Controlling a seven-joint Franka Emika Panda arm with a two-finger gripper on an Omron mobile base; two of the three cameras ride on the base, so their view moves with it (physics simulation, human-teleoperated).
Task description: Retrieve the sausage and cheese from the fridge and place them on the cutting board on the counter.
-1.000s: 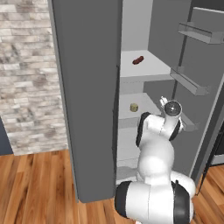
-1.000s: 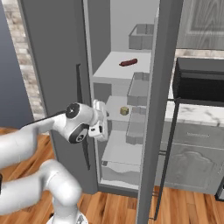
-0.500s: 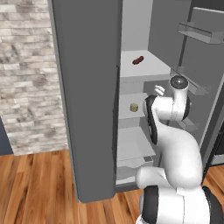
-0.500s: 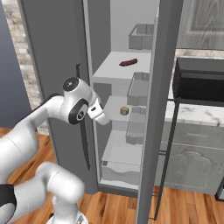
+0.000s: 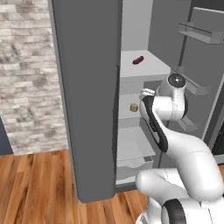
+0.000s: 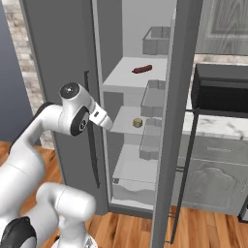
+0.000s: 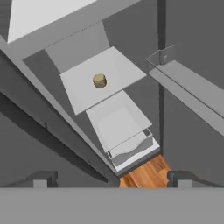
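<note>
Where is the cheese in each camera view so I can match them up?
Left base view: the cheese sits mid-frame on the middle fridge shelf, left of the arm.
Right base view: centre, on that same shelf, below the sausage.
Hand view: upper centre, on the light shelf.
Shared landmark: the middle shelf itself.

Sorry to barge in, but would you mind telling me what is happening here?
The robot arm is reaching into the open fridge. Its gripper is open and holds nothing. The sausage lies on the upper shelf and the cheese on the shelf below, neither picked up yet.
</note>
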